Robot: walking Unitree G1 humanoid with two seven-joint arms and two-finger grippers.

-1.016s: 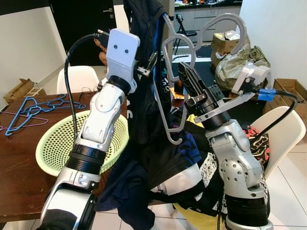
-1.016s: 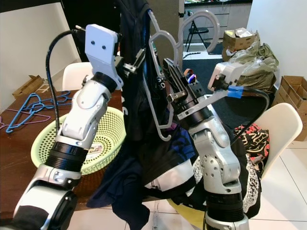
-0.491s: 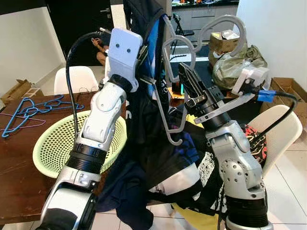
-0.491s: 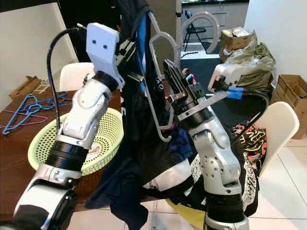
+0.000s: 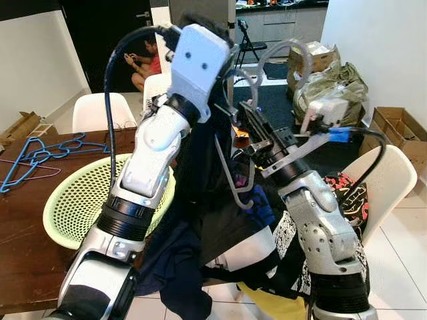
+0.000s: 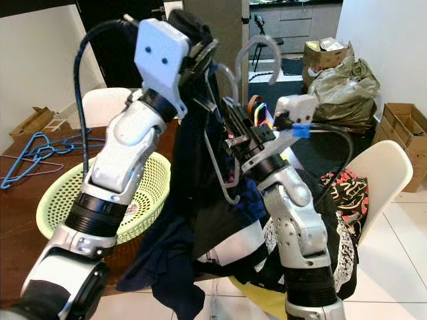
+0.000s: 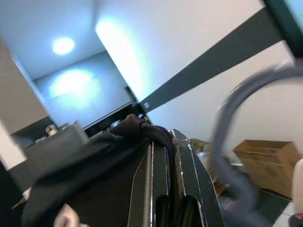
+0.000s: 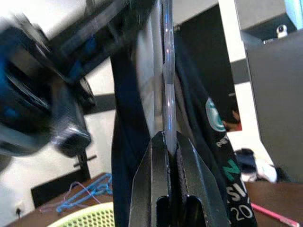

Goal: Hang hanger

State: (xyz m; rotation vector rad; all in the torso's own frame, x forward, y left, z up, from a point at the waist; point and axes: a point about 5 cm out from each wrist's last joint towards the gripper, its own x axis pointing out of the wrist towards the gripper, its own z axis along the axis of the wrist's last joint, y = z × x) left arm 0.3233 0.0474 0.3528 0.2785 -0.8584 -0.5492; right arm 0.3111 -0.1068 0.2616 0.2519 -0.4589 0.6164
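- Left gripper (image 6: 203, 50) lifted higher, pinching shirt (image 6: 200, 167) collar, now beside hanger (image 6: 227, 133) hook.
- Right gripper (image 6: 230, 123) clamped on hanger bar.
- Threading collar looks near.

My left gripper (image 6: 203, 50) is raised high just left of my right gripper (image 5: 248, 115). The dark jersey (image 5: 200, 193) hangs between my arms, draping down toward the floor. The grey plastic hanger (image 6: 230, 143) stands upright against the jersey's right side. On the wooden table (image 5: 27, 233) at my left sits the green mesh basket (image 5: 73, 207), with blue wire hangers (image 5: 37, 155) behind it. A white chair (image 5: 393, 180) stands at my right.
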